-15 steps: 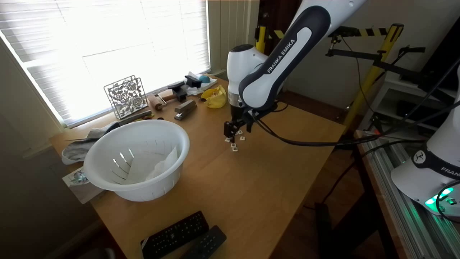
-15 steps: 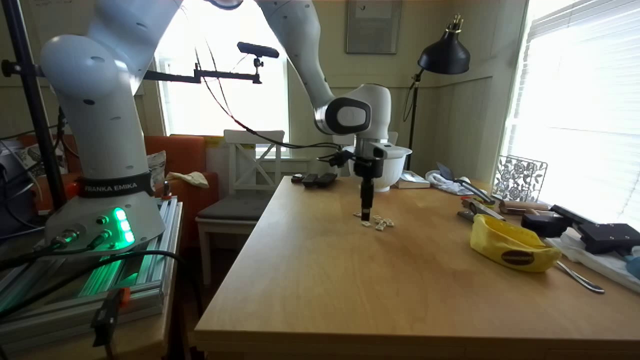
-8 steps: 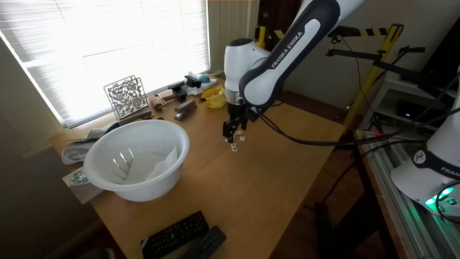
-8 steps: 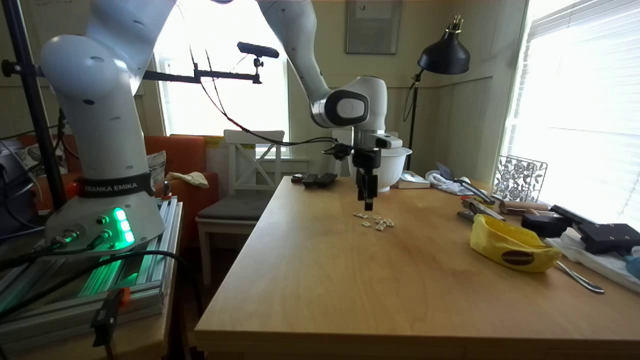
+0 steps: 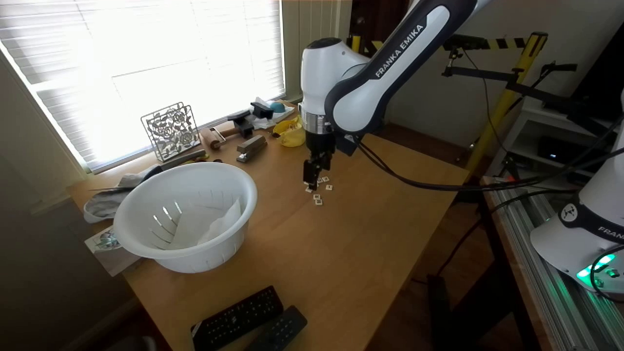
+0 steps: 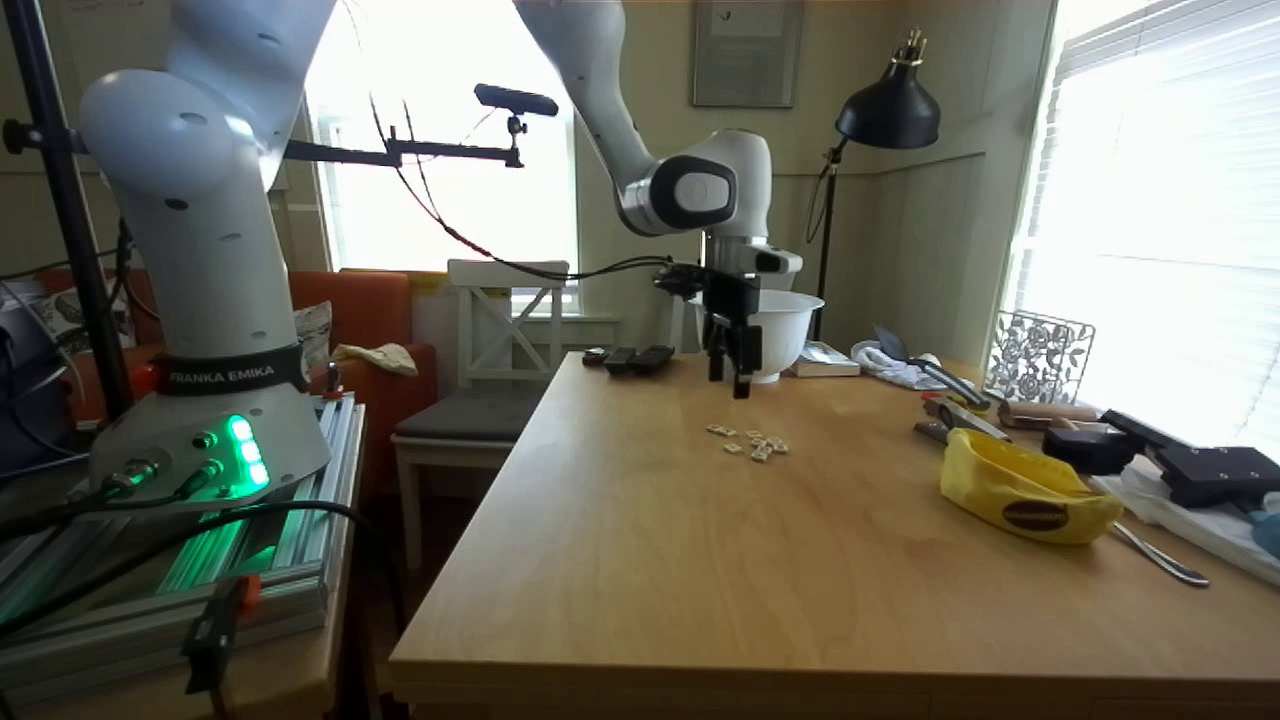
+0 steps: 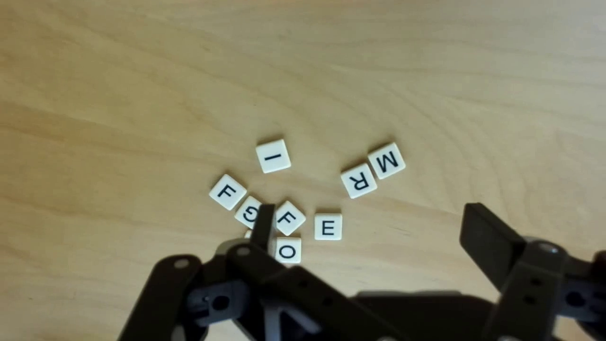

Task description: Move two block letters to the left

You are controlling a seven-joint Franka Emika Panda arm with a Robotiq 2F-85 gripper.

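Several small white block letters lie flat on the wooden table. In the wrist view they are an I [image 7: 273,156], an R [image 7: 359,181], an M [image 7: 387,161], an E [image 7: 328,227], an O [image 7: 288,250], an F [image 7: 227,192], a second F [image 7: 289,218] and a G [image 7: 247,212]. The R and M lie side by side. The left finger partly hides the G and another tile. My gripper [image 7: 371,222] is open and empty. In both exterior views the gripper [image 5: 317,178] [image 6: 729,388] hangs above the table near the letters [image 5: 318,201] [image 6: 760,452].
A white bowl [image 5: 239,243] stands on the table, with black remotes [image 5: 239,317] near it. A stapler [image 5: 251,148], a yellow banana-shaped case [image 6: 1020,490] and a metal holder [image 5: 170,130] line the window side. A cable [image 5: 429,186] hangs from the arm.
My gripper has risen from the table by the letters to above them and has turned somewhat. The letters show no visible shift.
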